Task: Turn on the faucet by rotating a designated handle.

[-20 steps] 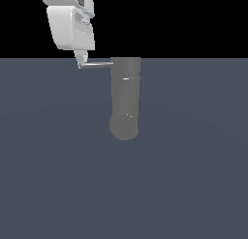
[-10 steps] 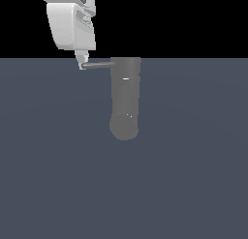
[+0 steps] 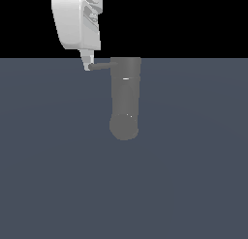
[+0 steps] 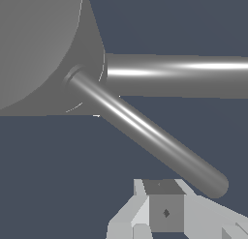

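The faucet [image 3: 125, 98] stood as a thick matte grey cylinder on the dark blue-grey bench [image 3: 58, 175], its top at the bench's far edge and its rounded end reaching toward the middle of the surface. A couple of tiny white glints showed on its side. From near its top the handle [image 3: 100, 66], a thin straight grey rod, stuck out sideways toward the exterior view's left.

The white arm came down from above, and the hand [image 3: 87, 66] sat right at the free tip of the handle (touching it or just beside it, as far as I could make out from that distance). In the wrist view the handle [image 4: 145, 131] ran slantwise from the faucet [image 4: 38, 44] to a rounded tip, with a pale grey fingertip [image 4: 164, 211] close beside that tip. Whether the hand was clenched, released or grasping the rod, I could not tell; only one finger end showed clearly.
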Tool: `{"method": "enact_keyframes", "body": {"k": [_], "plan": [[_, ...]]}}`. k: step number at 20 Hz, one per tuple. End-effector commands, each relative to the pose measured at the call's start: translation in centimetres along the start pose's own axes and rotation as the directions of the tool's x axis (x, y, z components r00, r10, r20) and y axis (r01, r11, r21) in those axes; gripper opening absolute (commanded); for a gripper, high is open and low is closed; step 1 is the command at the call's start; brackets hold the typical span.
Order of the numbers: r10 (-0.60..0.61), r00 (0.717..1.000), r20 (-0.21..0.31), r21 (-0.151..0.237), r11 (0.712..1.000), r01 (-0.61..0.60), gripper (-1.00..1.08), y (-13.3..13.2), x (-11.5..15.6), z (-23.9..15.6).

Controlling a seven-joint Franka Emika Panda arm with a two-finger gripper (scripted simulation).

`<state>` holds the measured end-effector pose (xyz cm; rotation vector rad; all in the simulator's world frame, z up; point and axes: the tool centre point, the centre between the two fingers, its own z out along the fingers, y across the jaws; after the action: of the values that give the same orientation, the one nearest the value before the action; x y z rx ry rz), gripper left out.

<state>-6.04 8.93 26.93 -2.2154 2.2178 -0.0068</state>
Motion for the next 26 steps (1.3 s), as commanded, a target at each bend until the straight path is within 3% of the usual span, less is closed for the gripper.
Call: {"method": "enact_keyframes", "body": {"k": [1,14,16,26], "plan": [[0.021,1.0,-0.002,-0.005,1.0,-0.021,-1.0,0.7,1.8,0.0],[0.023,1.0,-0.002,-0.008,1.0,-0.023,-1.0,3.7,5.0,-0.1],[0.007,1.0,-0.004,-0.004,1.0,-0.007,-1.0,3.4,3.9,0.0],[0.016,1.0,-0.003,-0.006,1.0,-0.016,-1.0,3.3,10.4,-0.1]]}}
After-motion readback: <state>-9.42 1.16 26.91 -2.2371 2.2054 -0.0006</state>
